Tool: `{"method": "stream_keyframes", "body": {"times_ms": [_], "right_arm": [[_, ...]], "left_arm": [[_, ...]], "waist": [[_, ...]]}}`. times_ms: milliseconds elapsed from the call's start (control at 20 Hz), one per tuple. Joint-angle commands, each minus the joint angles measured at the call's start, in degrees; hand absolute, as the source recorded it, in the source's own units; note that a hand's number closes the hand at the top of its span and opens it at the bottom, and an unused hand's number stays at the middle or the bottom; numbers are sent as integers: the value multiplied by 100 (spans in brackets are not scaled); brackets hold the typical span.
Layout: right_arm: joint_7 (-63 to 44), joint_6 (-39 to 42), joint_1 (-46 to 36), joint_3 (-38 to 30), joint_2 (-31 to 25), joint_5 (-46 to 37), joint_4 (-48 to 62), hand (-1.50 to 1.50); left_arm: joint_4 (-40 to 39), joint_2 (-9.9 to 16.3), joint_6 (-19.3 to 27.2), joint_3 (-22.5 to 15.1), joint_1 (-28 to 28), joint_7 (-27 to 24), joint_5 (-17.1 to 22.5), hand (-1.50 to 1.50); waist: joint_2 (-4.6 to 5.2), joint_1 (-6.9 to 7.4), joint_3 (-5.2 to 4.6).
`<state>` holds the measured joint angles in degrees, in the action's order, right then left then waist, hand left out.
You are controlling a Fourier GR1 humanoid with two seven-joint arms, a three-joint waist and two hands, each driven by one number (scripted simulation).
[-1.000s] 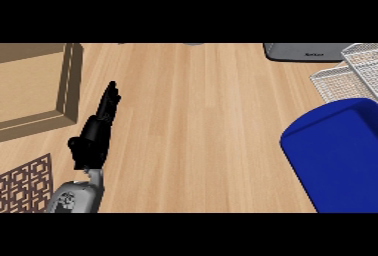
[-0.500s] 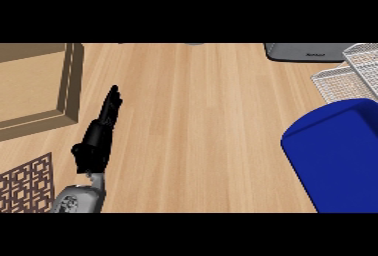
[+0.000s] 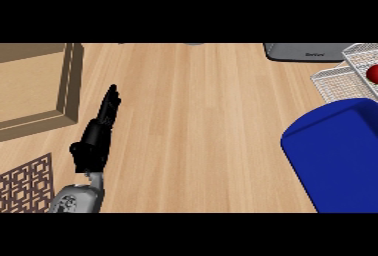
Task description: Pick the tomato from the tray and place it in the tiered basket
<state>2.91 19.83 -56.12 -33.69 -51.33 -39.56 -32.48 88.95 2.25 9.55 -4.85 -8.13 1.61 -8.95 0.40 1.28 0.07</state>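
Wooden bench (image 3: pixel 199 125) filled most of the head view. Far left of the fingers sat a tan box-like frame (image 3: pixel 37 85), and below it a brown lattice mat (image 3: pixel 26 182) at the lower left edge. Left hand (image 3: pixel 96 137) came in from the lower edge, resting edge-on with fingers (image 3: pixel 111 100) straight and together, pointing up the bench, nothing held. Right hand not visible anywhere.

Well to the right of the fingers a big blue tray (image 3: pixel 336 155) took the right edge; no tomato showed on the part in view. Above it, far right and further up than the fingertips, stood the white mesh tiered basket (image 3: pixel 336 80), with a grey appliance (image 3: pixel 310 51) just left of its top. A red round thing, likely the tomato (image 3: pixel 373 75), showed inside the basket at the very edge, mostly cut off.

Judgement: placing looked done or nearly so, if that red bit was the tomato. Cannot confirm it was released, since the right hand was out of view.
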Motion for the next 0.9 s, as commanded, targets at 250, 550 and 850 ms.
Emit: {"method": "stream_keyframes", "body": {"times_ms": [250, 550, 850], "right_arm": [[-289, -69, 185, -1124, -1306, 641, 1087, -150], [552, 503, 1236, -1938, -2191, 1218, 1844, -150], [1333, 1374, 2304, -2406, -2738, 1575, 2359, -150]], "left_arm": [[-184, -215, 182, -154, 30, -215, -145, 0], [78, -41, 100, 56, -1, 58, -27, 0], [136, -136, 170, -17, 258, -61, -55, 0]], "waist": [[19, -66, 7], [16, -191, 39], [-17, -310, 56]]}}
